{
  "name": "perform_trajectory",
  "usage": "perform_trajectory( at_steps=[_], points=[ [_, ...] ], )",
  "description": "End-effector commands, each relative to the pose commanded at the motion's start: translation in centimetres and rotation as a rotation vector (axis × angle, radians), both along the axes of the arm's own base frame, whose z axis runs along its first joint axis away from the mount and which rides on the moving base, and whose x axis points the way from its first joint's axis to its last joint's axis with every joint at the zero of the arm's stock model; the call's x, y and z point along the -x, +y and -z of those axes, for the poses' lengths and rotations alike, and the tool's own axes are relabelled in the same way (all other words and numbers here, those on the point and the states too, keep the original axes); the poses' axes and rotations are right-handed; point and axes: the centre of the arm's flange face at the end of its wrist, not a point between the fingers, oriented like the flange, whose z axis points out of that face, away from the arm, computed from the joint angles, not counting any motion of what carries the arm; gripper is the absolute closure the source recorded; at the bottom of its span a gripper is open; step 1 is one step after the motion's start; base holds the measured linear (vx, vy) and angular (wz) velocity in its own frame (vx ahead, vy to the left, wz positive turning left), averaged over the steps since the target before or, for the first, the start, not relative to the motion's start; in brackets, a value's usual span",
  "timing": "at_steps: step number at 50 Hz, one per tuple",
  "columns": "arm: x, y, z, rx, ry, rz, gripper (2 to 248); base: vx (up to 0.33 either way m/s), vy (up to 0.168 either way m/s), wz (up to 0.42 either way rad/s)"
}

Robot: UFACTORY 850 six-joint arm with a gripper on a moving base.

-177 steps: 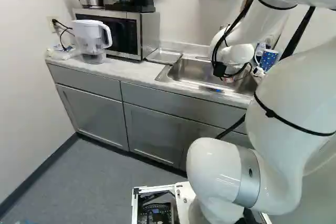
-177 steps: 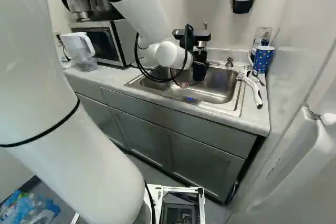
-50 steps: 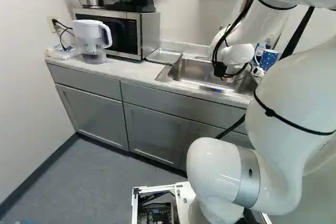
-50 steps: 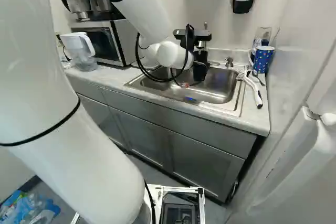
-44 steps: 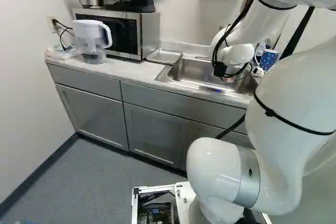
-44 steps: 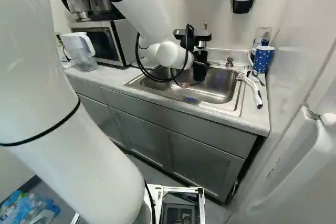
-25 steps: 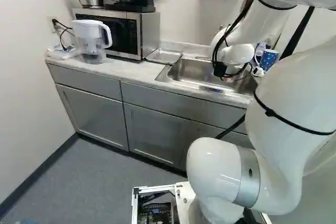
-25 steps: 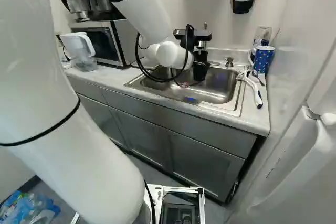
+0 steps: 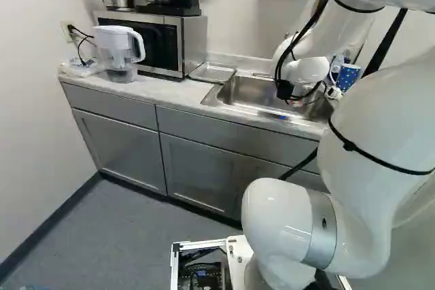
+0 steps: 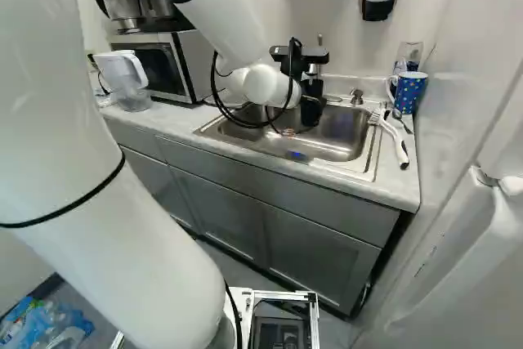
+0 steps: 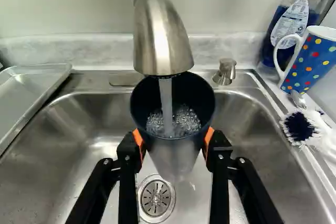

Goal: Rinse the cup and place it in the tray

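Note:
In the right base view my gripper point(image 10: 310, 105) is over the sink, its fingertips hard to make out. The wrist view shows the gripper point(image 11: 174, 142) with its orange pads pressed on both sides of a dark cup point(image 11: 176, 156). The cup is held upright above the sink, mouth directly under the metal faucet point(image 11: 160, 40). A stream of water point(image 11: 166, 106) runs into it, and bubbling water shows inside. Left of the sink, the shallow metal tray point(image 9: 213, 73) lies on the counter; part of it shows in the wrist view point(image 11: 23, 90).
The sink basin point(image 11: 68, 135) surrounds the cup, with the drain point(image 11: 156, 198) below. To its right are a dotted blue mug point(image 10: 410, 91), a white brush point(image 10: 396, 140), a spoon and a soap bottle point(image 11: 294, 22). A microwave point(image 9: 153, 42) and water pitcher point(image 9: 117, 49) stand further left.

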Motion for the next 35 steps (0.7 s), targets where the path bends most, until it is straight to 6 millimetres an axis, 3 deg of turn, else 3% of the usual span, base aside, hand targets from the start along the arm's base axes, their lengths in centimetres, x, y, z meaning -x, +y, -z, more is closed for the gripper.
perform_trajectory(
  at_steps=[35],
  points=[
    [0.0, 0.0, 0.0, 0.0, 0.0, 0.0, 126, 0.0, 0.0, 0.0]
  ],
)
